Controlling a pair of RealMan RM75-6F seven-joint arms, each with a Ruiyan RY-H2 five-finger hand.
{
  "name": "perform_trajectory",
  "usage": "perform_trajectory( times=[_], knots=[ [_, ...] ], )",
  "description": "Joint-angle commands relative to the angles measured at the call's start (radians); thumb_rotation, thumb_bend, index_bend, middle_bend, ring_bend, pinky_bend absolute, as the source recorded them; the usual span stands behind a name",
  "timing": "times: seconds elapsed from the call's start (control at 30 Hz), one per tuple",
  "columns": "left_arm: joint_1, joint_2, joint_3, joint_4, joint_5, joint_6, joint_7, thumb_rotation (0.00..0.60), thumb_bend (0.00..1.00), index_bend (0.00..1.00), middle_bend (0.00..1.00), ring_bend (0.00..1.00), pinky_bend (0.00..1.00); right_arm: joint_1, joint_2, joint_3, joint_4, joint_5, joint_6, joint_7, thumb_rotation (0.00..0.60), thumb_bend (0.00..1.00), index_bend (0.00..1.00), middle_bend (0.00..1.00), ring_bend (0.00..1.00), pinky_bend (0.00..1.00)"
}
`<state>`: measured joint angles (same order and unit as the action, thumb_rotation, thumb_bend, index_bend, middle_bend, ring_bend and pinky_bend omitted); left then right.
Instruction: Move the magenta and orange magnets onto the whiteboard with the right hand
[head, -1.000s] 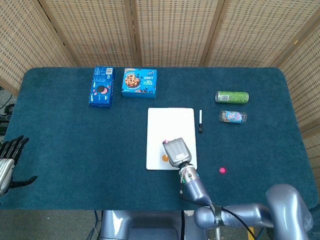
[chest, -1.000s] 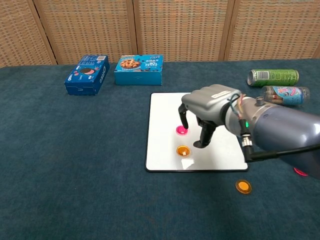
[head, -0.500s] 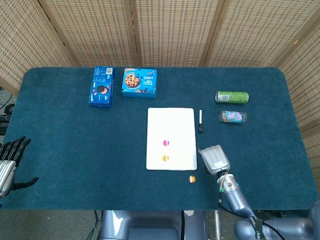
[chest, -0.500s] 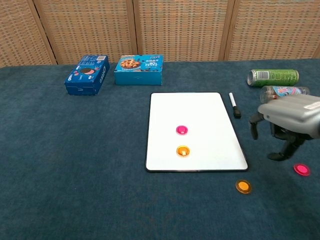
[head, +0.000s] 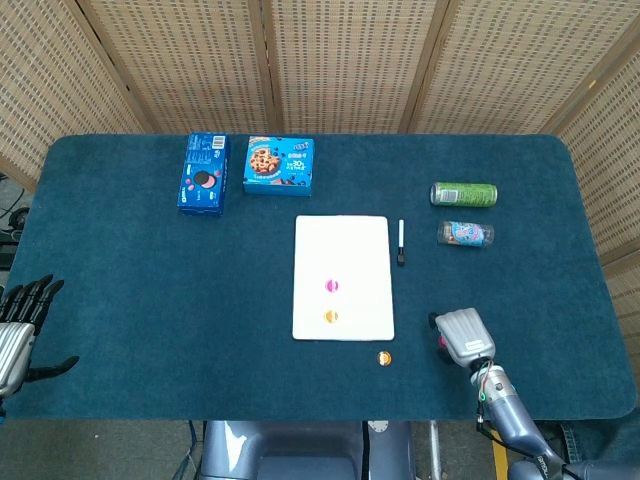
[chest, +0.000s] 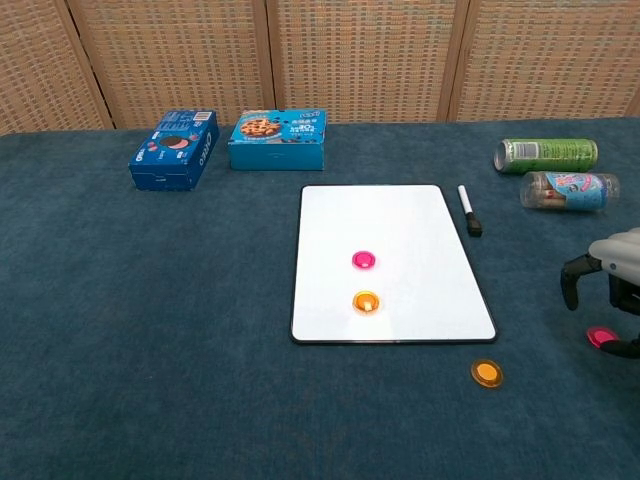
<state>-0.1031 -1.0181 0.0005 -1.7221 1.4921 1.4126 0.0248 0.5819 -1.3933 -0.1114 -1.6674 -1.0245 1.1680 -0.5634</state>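
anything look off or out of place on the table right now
Two magnets lie off the whiteboard: an orange magnet on the cloth near its lower right corner, and a magenta magnet under the right hand. The green can and bottle lie on their sides.

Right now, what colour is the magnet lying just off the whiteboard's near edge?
Orange, clearest in the chest view.

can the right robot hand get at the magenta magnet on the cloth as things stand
Probably yes. The right robot hand hovers right over the round magenta magnet lying on the blue table cloth, fingers apart and holding nothing, with nothing between them.
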Motion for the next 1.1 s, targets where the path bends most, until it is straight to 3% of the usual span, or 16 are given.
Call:
perform_trajectory(
  times=[0.03,1.1],
  knots=[
    [0.0,0.0,0.0,0.0,-0.001,-0.001,0.002,0.6,0.0,0.0,0.0,0.0,0.0,-0.016,-0.009,0.007,0.027,-0.021,-0.01,0.025,0.6,0.31,0.4,0.97,0.9,1.0],
    [-0.003,-0.009,-0.002,-0.003,-0.011,-0.009,0.024,0.6,0.0,0.0,0.0,0.0,0.0,-0.076,-0.042,0.066,0.115,-0.071,-0.094,0.063,0.6,0.31,0.42,0.97,0.9,1.0]
  ],
)
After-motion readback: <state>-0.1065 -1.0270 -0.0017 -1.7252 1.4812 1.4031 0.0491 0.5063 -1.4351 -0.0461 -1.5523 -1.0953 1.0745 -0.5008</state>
